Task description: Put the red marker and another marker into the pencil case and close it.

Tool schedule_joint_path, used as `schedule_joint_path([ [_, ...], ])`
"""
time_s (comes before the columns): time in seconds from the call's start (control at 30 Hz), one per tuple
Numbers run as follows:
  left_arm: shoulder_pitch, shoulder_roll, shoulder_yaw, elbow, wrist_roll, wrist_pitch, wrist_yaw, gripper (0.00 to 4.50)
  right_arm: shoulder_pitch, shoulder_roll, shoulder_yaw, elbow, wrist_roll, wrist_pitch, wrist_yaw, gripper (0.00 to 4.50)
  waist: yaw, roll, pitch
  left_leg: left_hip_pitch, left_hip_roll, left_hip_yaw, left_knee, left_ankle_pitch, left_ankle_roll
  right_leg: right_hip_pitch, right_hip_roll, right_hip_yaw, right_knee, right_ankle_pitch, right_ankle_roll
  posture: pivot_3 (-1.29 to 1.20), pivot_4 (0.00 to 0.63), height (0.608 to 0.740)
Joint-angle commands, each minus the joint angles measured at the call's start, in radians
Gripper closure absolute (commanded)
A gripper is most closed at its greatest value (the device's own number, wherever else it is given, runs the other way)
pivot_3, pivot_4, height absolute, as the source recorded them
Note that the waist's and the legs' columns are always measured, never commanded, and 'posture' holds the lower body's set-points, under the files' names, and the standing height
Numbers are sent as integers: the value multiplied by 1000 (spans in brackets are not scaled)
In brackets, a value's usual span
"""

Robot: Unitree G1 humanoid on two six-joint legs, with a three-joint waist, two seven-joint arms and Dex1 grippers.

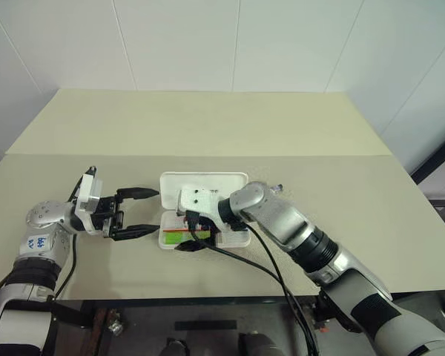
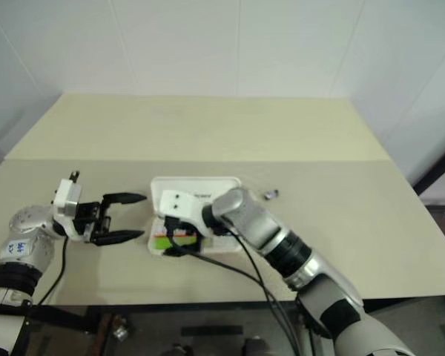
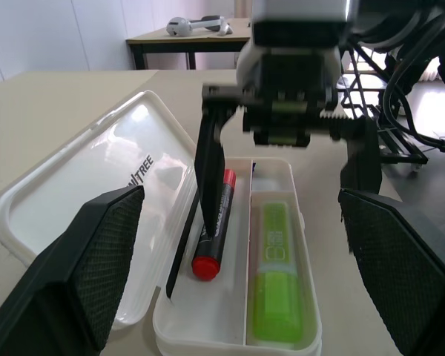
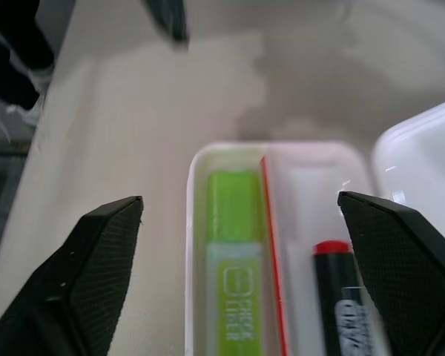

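Beige table [image 1: 208, 119] lies bare beyond the open pencil case [image 1: 204, 182]; both hands spread wide, holding nothing.

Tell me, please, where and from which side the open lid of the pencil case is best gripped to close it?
Probably the lid's free long edge, farthest from the hinge. It lies flat open beside the tray, so approach from that outer side, beyond the tray, and fold it over both markers.

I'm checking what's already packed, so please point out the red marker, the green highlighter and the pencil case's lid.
red marker [image 3: 214, 230]: left wrist view, on its dark barrel.
green highlighter [image 3: 274, 278]: left wrist view, mid body.
pencil case lid [image 3: 96, 185]: left wrist view, on the open lid's inner face.
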Motion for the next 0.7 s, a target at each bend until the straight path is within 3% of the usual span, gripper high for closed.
schedule_joint_path([
  [0.03, -18, -9, 16, -18, 1, 1, -112, 0, 18, -28, -109, -160, 58, 103, -33, 37, 1, 0, 0, 0, 0, 0, 0, 0, 0, 0, 0, 0, 0, 0, 0, 0, 150, 740],
  [0.37, -49, -38, 16, 15, 8, -3, -112, 0, 200, -302, -335, -583, 208, 406, -98, 37, 6, 0, 0, 0, -1, -2, -1, 0, 0, 3, -2, -2, -3, 0, 0, 0, 150, 740],
  [0.57, -76, -76, 28, 32, 26, -4, -112, 0, 239, -408, -489, -545, 141, 446, -272, 37, 5, 0, 0, 1, -1, -2, 0, 1, 1, 3, -1, -2, -2, 0, 0, 0, 150, 740],
  [0.7, -86, -91, 25, 34, 35, 0, -112, 0, 307, -418, -565, -492, 83, 402, -398, 37, 7, 0, 0, 1, -2, -1, -1, 1, 1, 3, -1, -2, -3, 0, 0, 0, 150, 740],
])
